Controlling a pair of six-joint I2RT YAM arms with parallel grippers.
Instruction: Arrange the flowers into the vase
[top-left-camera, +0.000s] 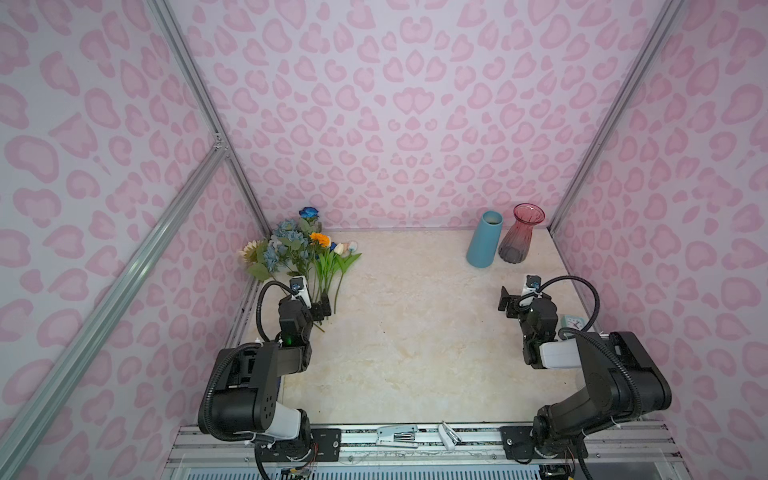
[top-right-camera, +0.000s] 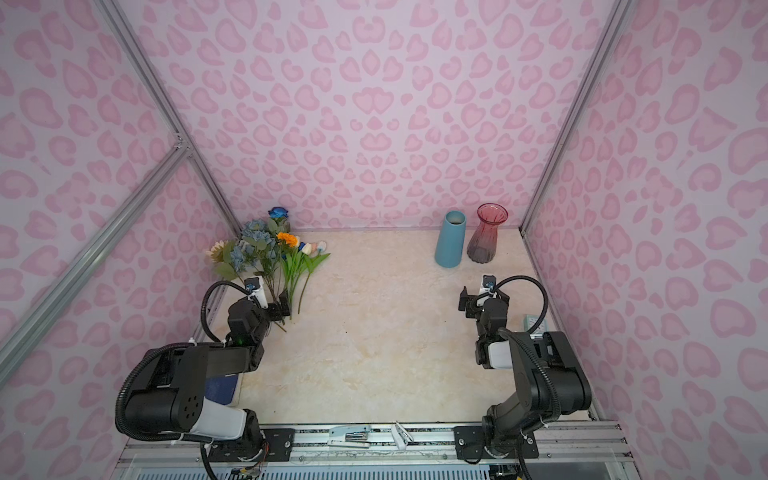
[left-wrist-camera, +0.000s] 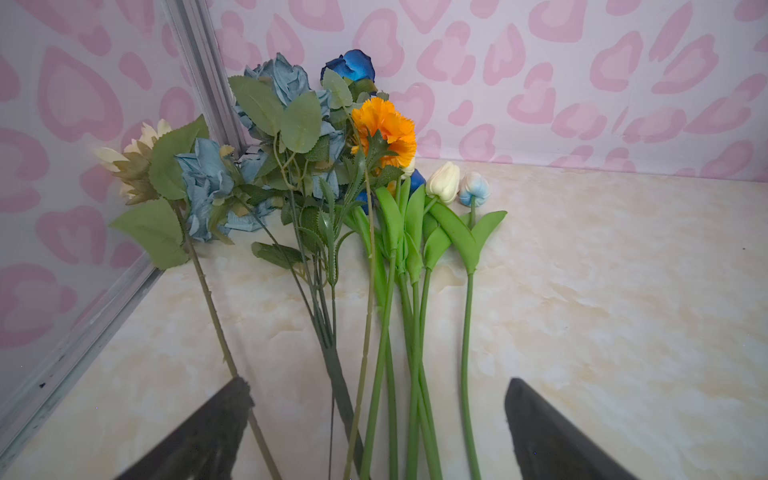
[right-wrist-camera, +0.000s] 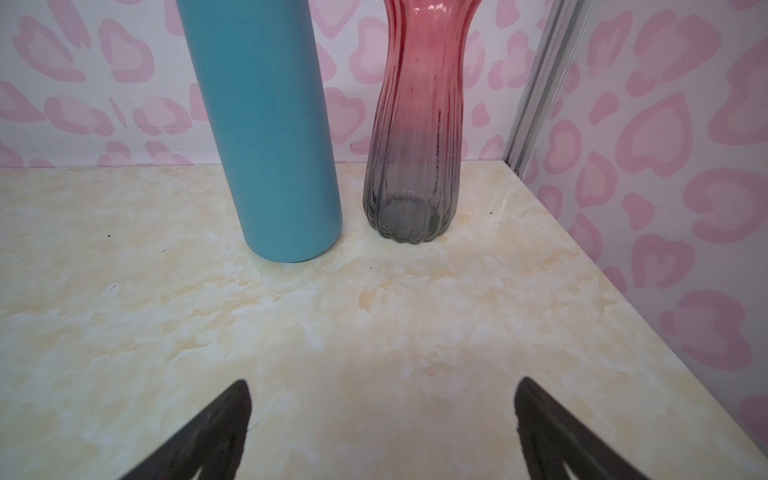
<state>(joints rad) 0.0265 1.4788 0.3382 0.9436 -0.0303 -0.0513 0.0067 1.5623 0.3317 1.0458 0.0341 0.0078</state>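
Item 1. Flowers (top-left-camera: 299, 257): loose lot lying flat on the tabletop (top-left-camera: 415, 332) in the far left corner, heads toward the back wall, stems fanned toward the front
- cream sunflower (left-wrist-camera: 137, 153), outermost, against the side wall
- dusty-blue rose bunch (left-wrist-camera: 203, 183), leafy, next to the sunflower
- bright blue rose (left-wrist-camera: 351, 66), farthest back, touching the back wall
- orange marigold (left-wrist-camera: 386, 129), lying over the tulip leaves
- tulips (left-wrist-camera: 444, 183), bright green stems; a white and a pale blue head are clear, others are half hidden under the marigold

Item 2. Blue vase (top-left-camera: 484, 241): opaque cylinder, upright, far right of the tabletop near the back wall

Item 3. Pink glass vase (top-left-camera: 519, 235): ribbed, flared mouth, grey toward the base, upright, just beside the blue vase on its corner side; whether the two touch cannot be told

Item 4. Left hand (top-left-camera: 322, 307): fingers spread wide, low at the cut ends of the stems; in the wrist view most stems run between the two fingers (left-wrist-camera: 216, 432), nothing pinched

Item 5. Right hand (right-wrist-camera: 383, 385): fingers spread wide, holding nothing, facing both vases and well apart from them

Item 6. Sundries: small teal clock (top-left-camera: 573, 322) by the right arm; stapler (top-left-camera: 397, 435) on the front rail
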